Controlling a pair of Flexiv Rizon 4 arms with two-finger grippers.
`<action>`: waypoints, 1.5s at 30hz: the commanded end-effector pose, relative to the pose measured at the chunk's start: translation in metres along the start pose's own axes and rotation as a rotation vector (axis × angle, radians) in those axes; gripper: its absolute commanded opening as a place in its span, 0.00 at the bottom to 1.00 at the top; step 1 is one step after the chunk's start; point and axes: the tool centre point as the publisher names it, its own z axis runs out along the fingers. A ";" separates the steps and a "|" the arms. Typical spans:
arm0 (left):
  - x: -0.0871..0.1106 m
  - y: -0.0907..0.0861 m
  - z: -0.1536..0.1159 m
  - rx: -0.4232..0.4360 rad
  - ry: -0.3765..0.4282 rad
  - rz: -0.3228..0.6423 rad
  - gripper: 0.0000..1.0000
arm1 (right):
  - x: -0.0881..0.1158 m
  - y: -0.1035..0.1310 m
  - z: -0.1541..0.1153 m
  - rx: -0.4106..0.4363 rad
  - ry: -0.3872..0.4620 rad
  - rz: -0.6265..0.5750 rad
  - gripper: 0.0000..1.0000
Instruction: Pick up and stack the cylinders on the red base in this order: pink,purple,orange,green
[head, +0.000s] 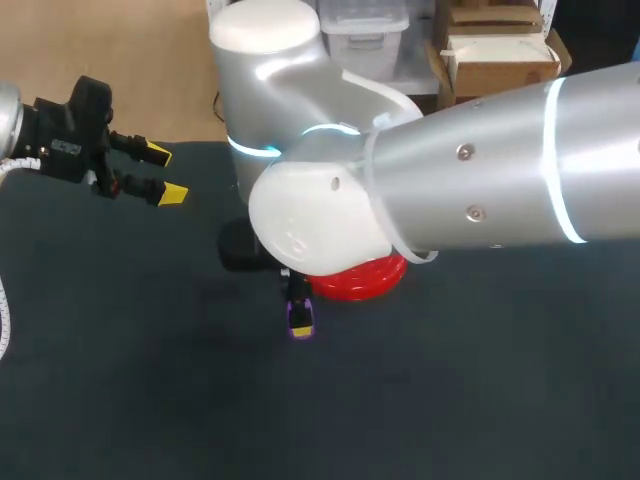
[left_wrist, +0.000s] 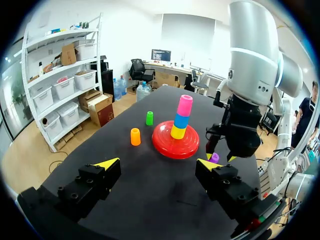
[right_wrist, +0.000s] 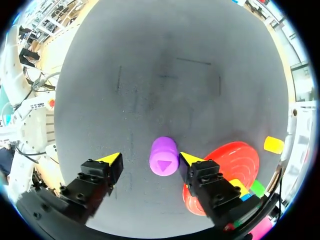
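Observation:
The red base (left_wrist: 175, 142) carries a stack of a yellow, a blue and a pink cylinder (left_wrist: 184, 104). Beside the base, the purple cylinder (right_wrist: 163, 156) rests on the dark table between the fingers of my right gripper (right_wrist: 150, 159). That gripper is open: one tip is close against the cylinder and a gap shows on the other side. In the head view the purple cylinder (head: 300, 328) shows under my right arm, which hides most of the base (head: 365, 280). The orange cylinder (left_wrist: 135, 136) and the green cylinder (left_wrist: 149, 118) stand beyond the base. My left gripper (head: 150, 172) hangs open and empty at the far left.
My bulky right arm (head: 480, 180) stretches over the table's middle and covers the stack in the head view. Bare dark tabletop (head: 150, 380) lies along the front and left.

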 end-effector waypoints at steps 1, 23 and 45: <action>0.001 0.000 0.000 0.000 -0.003 0.002 1.00 | 0.002 0.000 0.002 0.002 0.000 0.007 0.67; 0.001 0.000 0.000 0.000 -0.003 0.002 1.00 | 0.005 -0.014 -0.019 0.069 0.006 0.027 1.00; 0.001 0.000 0.000 0.000 -0.003 0.002 1.00 | 0.003 -0.004 -0.008 0.098 0.001 0.036 1.00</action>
